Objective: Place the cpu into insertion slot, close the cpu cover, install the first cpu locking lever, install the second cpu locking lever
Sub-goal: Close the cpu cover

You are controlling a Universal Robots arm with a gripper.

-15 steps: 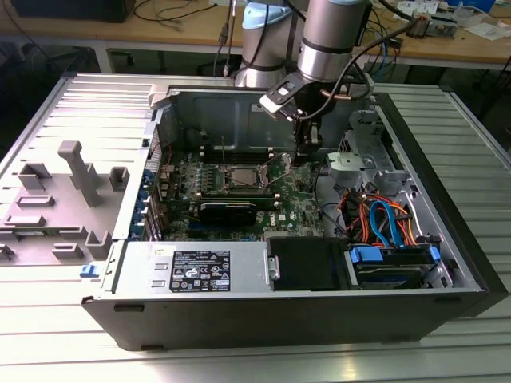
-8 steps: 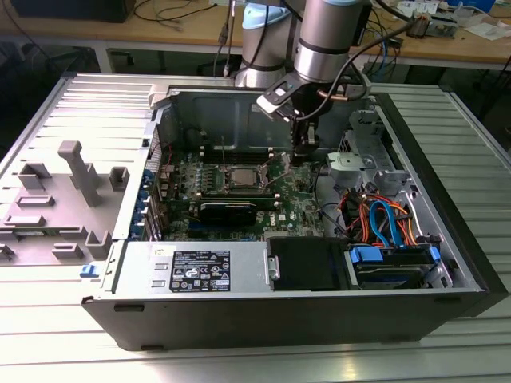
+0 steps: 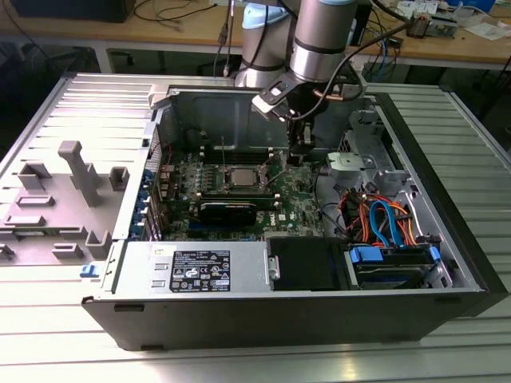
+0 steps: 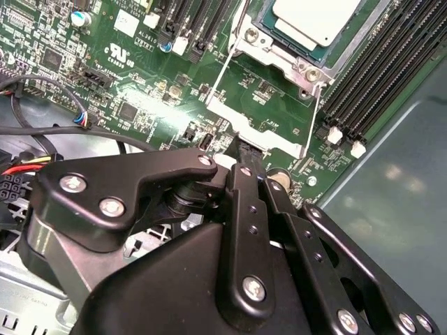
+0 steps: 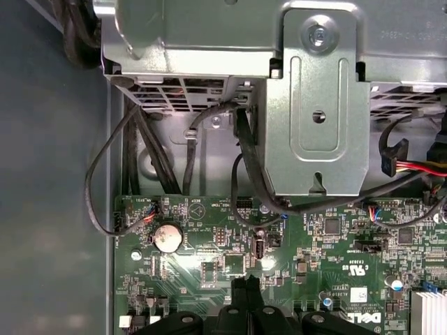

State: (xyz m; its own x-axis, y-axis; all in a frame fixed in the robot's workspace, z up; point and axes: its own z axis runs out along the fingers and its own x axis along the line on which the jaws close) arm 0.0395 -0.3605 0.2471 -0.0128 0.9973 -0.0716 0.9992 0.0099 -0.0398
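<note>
1. Black claw [image 4: 248, 152] links are closest to the lens in the second wrist view. Its 2 fingers are drawn together to 1 tip, with no gap showing. The tip sits at the near edge of the cover [image 4: 255, 125], but I cannot tell whether any metal is pinched between them.
2. In the exterior view the claw [image 3: 302, 155] hangs low inside the open computer case [image 3: 303, 319], just over the circuit board [image 3: 275, 215].
3. From the claw, the cpu [image 3: 239, 177] lies near, toward 8 o'clock in the exterior view. It already sits flat in its slot with its silver top bare, so I judge step 1 done.
4. The cover lies between the claw and the cpu [image 4: 314, 17], and it looks swung open rather than folded down over the chip. Its hinge edge runs across the claw-to-cpu line.
5. The levers [image 4: 218, 73] are thin wires, 1 standing up at the cpu's far side, away from the cover. That one's long axis points upward, and both look unlatched.
6. Count: 1 claw, 1 cpu, 1 cover, 2 levers.
</note>
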